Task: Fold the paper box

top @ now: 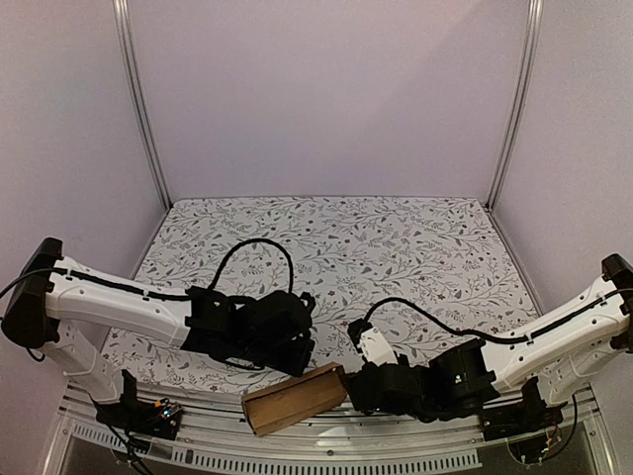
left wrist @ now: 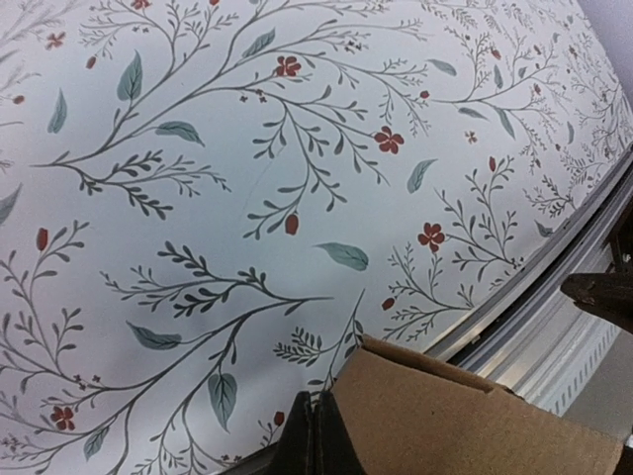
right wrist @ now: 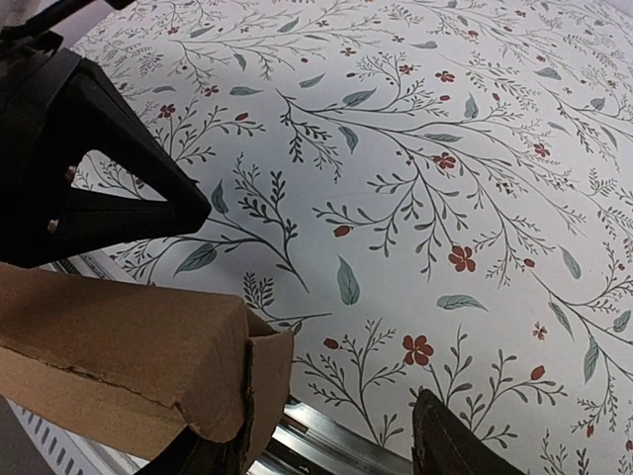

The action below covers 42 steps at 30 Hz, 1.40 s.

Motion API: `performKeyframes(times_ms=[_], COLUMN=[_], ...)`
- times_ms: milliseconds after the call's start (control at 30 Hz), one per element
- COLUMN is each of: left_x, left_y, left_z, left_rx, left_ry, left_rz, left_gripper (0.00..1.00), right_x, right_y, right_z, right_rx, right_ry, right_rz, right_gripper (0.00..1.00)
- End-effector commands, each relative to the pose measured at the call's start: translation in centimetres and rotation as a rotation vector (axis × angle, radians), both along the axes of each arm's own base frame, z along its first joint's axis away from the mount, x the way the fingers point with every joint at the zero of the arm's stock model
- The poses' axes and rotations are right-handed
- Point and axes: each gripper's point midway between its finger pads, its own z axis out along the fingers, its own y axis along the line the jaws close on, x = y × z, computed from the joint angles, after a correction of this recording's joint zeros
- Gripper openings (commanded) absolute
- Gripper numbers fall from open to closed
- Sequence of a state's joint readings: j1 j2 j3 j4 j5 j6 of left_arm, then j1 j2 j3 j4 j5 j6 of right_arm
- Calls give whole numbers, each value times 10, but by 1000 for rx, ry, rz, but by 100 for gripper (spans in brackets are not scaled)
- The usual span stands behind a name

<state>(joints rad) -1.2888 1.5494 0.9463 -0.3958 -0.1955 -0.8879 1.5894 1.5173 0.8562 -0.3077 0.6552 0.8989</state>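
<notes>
The paper box (top: 295,399) is a slim brown cardboard box lying at the table's near edge, partly over the metal rail. In the left wrist view its top face (left wrist: 465,421) lies just right of my left gripper (left wrist: 316,440), whose fingers are pressed together, beside the box and not around it. In the top view the left gripper (top: 302,362) is at the box's far side. My right gripper (right wrist: 316,450) is open wide. Its left finger (right wrist: 203,457) is under the box's open end (right wrist: 129,346); its right finger (right wrist: 450,440) stands apart. The right gripper (top: 358,384) is at the box's right end.
The floral tablecloth (top: 336,247) covers the table behind the box. A metal rail (top: 326,445) runs along the near edge. The left gripper's black body (right wrist: 89,168) hangs just above the box in the right wrist view. White walls and frame posts (top: 138,99) enclose the sides.
</notes>
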Motion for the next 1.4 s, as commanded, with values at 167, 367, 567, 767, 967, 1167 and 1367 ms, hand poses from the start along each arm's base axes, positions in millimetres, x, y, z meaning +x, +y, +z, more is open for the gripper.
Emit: performKeyframes(times_ms=[167, 367, 567, 767, 967, 1167, 1367], left_x=[8, 11, 13, 15, 17, 16, 14], left_y=[15, 22, 25, 29, 31, 32, 31], left_z=[-2, -1, -4, -6, -5, -7, -7], left_rx=[54, 63, 76, 85, 84, 84, 72], left_ry=[-33, -34, -33, -34, -35, -28, -17], left_rz=[36, 51, 58, 67, 71, 72, 69], left_gripper=[0, 0, 0, 0, 0, 0, 0], right_x=[-15, -17, -20, -29, -44, -56, -70], right_y=[10, 15, 15, 12, 19, 16, 15], right_z=[2, 17, 34, 40, 39, 39, 50], right_rx=[-54, -29, 3, 4, 8, 14, 54], right_ry=[18, 4, -2, 3, 11, 3, 2], right_rz=[145, 171, 197, 236, 286, 313, 363], right_gripper=[61, 63, 63, 64, 64, 60, 56])
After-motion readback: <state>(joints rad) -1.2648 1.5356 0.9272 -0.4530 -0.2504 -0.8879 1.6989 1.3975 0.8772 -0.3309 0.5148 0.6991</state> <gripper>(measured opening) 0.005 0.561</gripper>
